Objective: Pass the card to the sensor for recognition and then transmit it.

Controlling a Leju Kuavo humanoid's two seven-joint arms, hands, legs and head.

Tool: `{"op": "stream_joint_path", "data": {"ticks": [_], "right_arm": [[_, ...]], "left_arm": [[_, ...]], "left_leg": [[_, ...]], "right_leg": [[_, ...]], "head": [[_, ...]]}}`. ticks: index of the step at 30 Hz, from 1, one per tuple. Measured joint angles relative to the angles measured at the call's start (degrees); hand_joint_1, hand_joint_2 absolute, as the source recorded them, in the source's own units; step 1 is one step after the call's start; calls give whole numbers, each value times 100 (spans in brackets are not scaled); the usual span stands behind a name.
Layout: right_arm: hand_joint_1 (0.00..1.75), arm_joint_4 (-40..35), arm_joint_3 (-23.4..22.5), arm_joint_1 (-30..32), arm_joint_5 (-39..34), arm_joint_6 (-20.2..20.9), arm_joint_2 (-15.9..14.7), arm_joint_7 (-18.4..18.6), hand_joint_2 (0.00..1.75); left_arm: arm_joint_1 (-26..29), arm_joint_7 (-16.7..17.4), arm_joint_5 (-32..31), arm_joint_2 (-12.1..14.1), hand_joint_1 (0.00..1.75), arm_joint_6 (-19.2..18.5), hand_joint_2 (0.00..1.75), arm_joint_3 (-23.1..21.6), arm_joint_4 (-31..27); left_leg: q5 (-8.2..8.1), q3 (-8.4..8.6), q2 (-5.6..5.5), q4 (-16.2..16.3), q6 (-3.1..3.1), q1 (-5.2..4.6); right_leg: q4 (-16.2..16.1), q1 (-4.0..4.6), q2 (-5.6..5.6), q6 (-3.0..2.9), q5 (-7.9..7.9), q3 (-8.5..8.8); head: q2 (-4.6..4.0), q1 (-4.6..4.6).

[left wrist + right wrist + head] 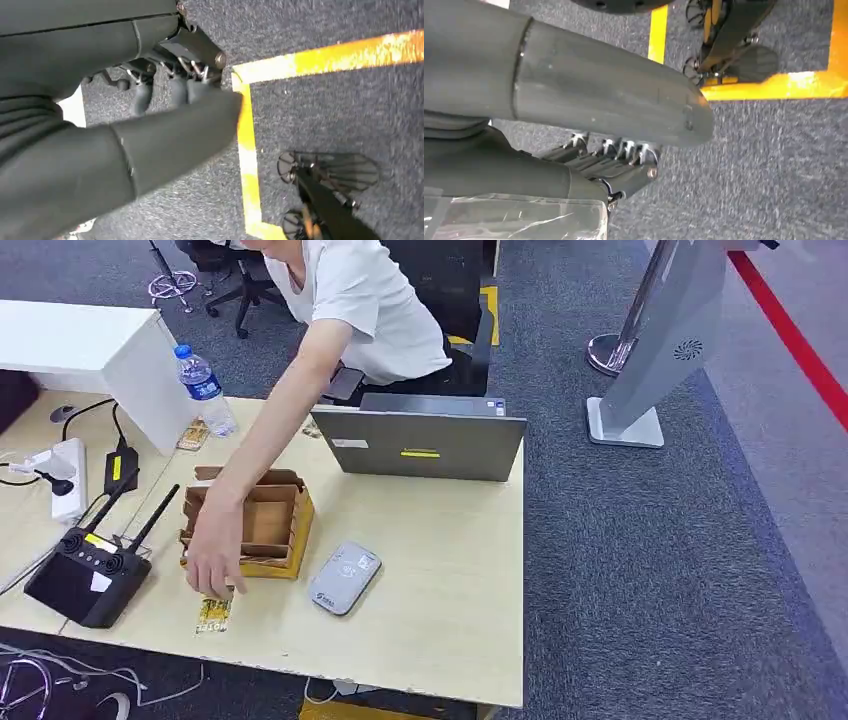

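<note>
While a person's hand [215, 558] presses down beside a yellow card [214, 614] near the front edge of the desk [440, 570], both robot arms hang low, wrist cams looking at carpet and yellow floor tape. Left hand [172, 90] shows fingers apart w/ nothing in them; right hand [616, 155] likewise holds nothing, fingers loosely spread. Card lies flat just in front of the cardboard holder [262, 525], w/ the grey card reader [344, 577] near it to the right. Step in hand, by judgement: fetch the card. Best approach: wait until the person's arm is clear, bring one hand in low from the desk edge, pinch the card by its near end, then carry it level over the reader's face before handing on.
</note>
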Motion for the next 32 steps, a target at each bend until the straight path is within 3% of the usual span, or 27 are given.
{"op": "stream_joint_path", "data": {"ticks": [8,9,10,18,28,29,30,31,32], "right_arm": [[175,-181,986,216,-1137,135,-52,-74,0],[65,-201,1086,238,-1276,157,-57,-85,0],[0,-218,1190,257,-1435,177,-63,-94,0],[0,-297,1554,330,-1726,227,-96,-118,0],[0,-319,1639,340,-1724,227,-105,-118,0],[10,-321,1641,340,-1724,227,-107,-118,0],[175,-326,1643,340,-1724,227,-107,-118,0],[175,-328,1648,341,-1724,227,-107,-118,0],[175,-328,1650,341,-1724,227,-107,-118,0]], "left_arm": [[193,52,365,-90,175,-107,0,-743,-179],[209,55,404,-98,175,-118,0,-824,-192],[230,61,456,-105,0,-122,0,-906,-214],[291,105,548,-135,0,-162,0,-1174,-275],[300,105,555,-135,0,-166,0,-1232,-304],[300,105,555,-135,0,-166,0,-1237,-304],[300,105,555,-135,2,-166,0,-1241,-304],[300,105,555,-135,175,-166,0,-1250,-304],[300,105,555,-135,175,-166,0,-1261,-306]], "left_leg": [[-2,1,0,0,2,0],[-2,0,0,0,2,0],[-2,0,0,0,2,0],[-2,1,0,0,2,0],[-2,1,0,0,2,0],[-2,1,0,0,2,0],[-2,1,0,0,2,0],[-2,1,0,0,2,0],[-2,1,0,0,2,0]], "right_leg": [[0,0,0,-1,-3,0],[0,0,0,-1,-3,0],[0,0,0,-1,-3,0],[0,0,0,-1,-4,0],[0,0,0,-1,-5,0],[0,0,0,-1,-5,0],[0,0,0,-1,-5,0],[0,0,0,-1,-5,0],[0,0,0,-1,-5,0]], "head": [[0,0],[0,0],[0,0],[0,0],[0,0],[0,0],[0,0],[0,0],[0,0]]}}
